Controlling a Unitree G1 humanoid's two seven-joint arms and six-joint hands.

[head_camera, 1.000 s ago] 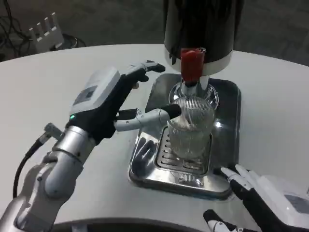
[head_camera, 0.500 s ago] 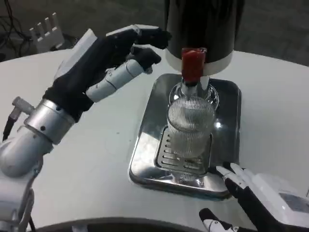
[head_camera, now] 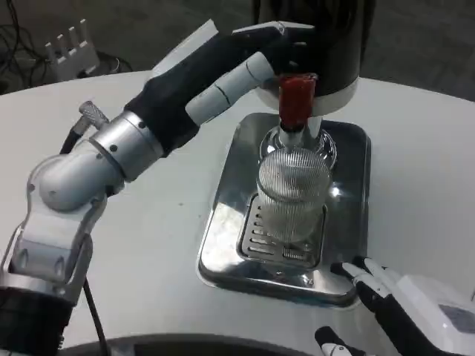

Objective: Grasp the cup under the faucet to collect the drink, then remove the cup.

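A clear ribbed cup point(head_camera: 292, 194) stands upright on the grate of a steel drip tray point(head_camera: 349, 215), right under the red faucet handle point(head_camera: 296, 101) of a black dispenser point(head_camera: 315, 37). My left hand point(head_camera: 226, 63) reaches up to the faucet, its fingertips at the dispenser beside the red handle; it holds nothing and its fingers are extended. My right hand point(head_camera: 404, 308) lies low at the tray's near right corner, fingers spread, apart from the cup.
The white round table point(head_camera: 133, 245) carries the tray. A white router lies on the floor at the back left. My left forearm point(head_camera: 96, 167) crosses above the table to the left of the tray.
My left hand has risen from beside the cup and moved right to the faucet handle. The right hand has barely shifted. The cup has stayed put.
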